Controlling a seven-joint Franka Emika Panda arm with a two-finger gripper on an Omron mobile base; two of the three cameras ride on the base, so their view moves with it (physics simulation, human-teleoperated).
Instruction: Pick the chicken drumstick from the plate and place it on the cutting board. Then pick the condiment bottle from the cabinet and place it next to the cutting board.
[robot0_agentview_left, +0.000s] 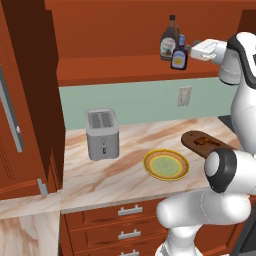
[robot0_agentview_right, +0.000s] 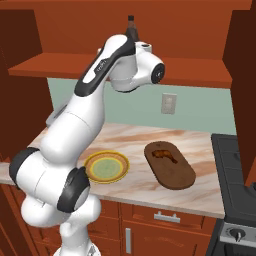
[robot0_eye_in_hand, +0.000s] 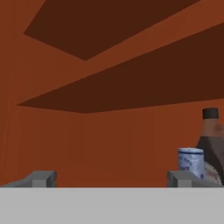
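With its jaws spread wide, the claw (robot0_eye_in_hand: 112, 179) is off-centre from the condiment bottle (robot0_eye_in_hand: 190, 162) on the cabinet (robot0_agentview_left: 125, 70) shelf, so its near finger could topple it against the brown bottle (robot0_eye_in_hand: 210, 144) just behind.

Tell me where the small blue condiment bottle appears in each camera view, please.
Left base view: condiment bottle upper right, on the cabinet shelf.
Right base view: I cannot find it; the arm stands before that spot.
Hand view: lower right.
Shared landmark: the taller brown bottle beside it.
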